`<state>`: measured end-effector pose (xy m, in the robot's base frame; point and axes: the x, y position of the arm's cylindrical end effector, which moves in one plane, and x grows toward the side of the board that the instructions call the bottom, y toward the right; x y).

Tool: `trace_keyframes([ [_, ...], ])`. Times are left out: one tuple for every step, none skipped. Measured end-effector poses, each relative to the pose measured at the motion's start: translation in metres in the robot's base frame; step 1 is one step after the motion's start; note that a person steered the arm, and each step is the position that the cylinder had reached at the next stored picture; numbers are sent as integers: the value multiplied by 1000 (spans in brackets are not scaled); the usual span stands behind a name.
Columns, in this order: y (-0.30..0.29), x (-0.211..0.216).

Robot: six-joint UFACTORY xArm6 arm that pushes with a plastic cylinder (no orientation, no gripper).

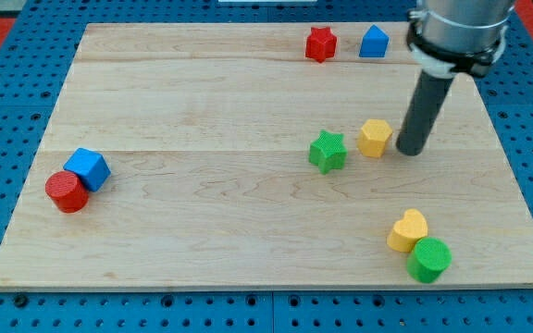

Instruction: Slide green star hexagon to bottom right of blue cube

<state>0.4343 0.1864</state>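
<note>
- The arm's upper body is cut off by the view's top right corner; only its grey collar and the dark rod show. There are no jaws on this arm, so nothing opens or clamps: it ends in my tip, resting on the wooden board.
- Just to the view's left of my tip sits the yellow hexagon, very near; whether they touch is hard to tell.
- Further left of my tip, just beyond the hexagon, is the green star.
- Well away to the view's left of my tip, near the board's left edge, the blue cube touches the red cylinder at its lower left.
- Between the star and the cube the board is bare wood, as is the strip below the cube down to the bottom edge.
- Above my tip, near the top edge: a red star and a blue house-shaped block.
- Below my tip, near the bottom right corner: a yellow heart touching a green cylinder.
</note>
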Motion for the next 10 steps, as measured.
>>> trace_keyframes([
  [-6, -15],
  [-70, -11],
  [-123, 7],
  [-161, 25],
  [-201, 60],
  [-230, 71],
  [-227, 77],
  [-289, 83],
  [-353, 86],
  [-257, 83],
])
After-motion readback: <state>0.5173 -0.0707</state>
